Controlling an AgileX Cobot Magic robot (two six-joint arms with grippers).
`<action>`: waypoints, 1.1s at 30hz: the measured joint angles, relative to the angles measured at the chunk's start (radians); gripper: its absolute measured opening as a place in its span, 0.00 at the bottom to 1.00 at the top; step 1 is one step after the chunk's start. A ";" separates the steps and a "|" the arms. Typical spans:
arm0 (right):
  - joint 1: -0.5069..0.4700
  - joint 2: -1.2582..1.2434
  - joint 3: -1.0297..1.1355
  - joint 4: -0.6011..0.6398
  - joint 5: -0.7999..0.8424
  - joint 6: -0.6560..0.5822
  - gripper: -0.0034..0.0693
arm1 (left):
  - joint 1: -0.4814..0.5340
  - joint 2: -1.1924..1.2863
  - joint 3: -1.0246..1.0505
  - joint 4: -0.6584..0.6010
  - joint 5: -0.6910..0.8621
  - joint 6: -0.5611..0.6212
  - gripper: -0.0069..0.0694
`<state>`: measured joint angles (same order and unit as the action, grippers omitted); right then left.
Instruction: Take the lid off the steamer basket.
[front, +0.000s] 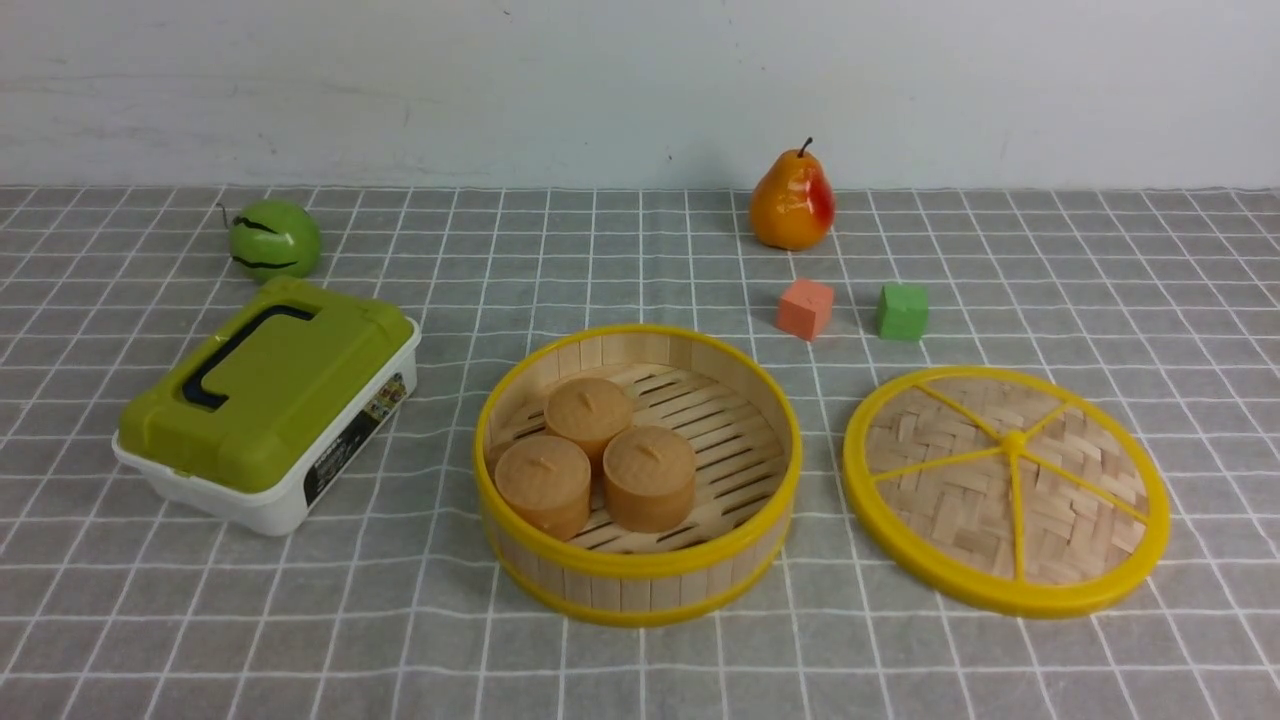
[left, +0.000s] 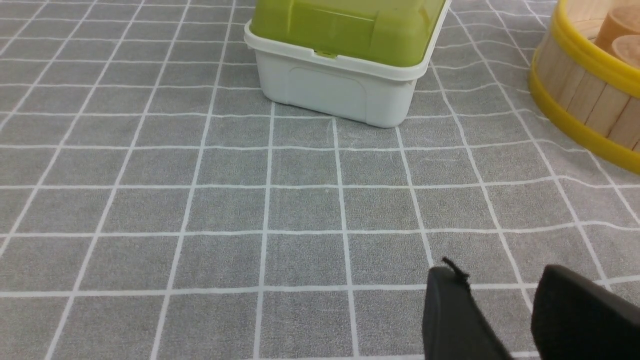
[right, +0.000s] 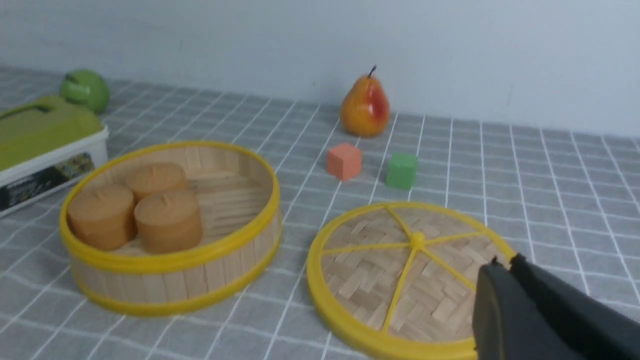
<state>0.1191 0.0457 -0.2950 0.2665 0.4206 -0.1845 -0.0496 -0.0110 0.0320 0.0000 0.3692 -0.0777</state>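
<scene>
Inspecting the counter (front: 640, 670), I found the lid (front: 1005, 490) lying flat to the right of the steamer basket (front: 640, 582), clear of its rim; I judged removal complete. My left end effector (left: 500, 285) gaped empty. The right end effector (right: 506, 280) was shut.

A staged test bench, not a working kitchen: a grey grid-lined cloth (front: 300, 640) runs back to a bare white wall (front: 640, 80). Set out like props are a glossy pear (front: 792, 205), an orange cube (front: 805, 308) and a green cube (front: 902, 311) just right of centre, a green-lidded box (front: 270, 390) at left, and a steamer basket (front: 640, 590) in the middle.
</scene>
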 joint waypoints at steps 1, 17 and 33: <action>0.000 -0.007 0.042 0.000 -0.051 0.000 0.04 | 0.000 0.000 0.000 0.000 0.000 0.000 0.40; -0.112 -0.056 0.319 -0.315 -0.065 0.376 0.06 | 0.000 0.000 0.000 0.000 0.000 0.000 0.40; -0.116 -0.056 0.314 -0.344 -0.038 0.404 0.09 | 0.000 0.000 0.000 0.000 0.000 0.000 0.40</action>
<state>0.0029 -0.0100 0.0190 -0.0778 0.3827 0.2195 -0.0496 -0.0110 0.0320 0.0000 0.3692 -0.0777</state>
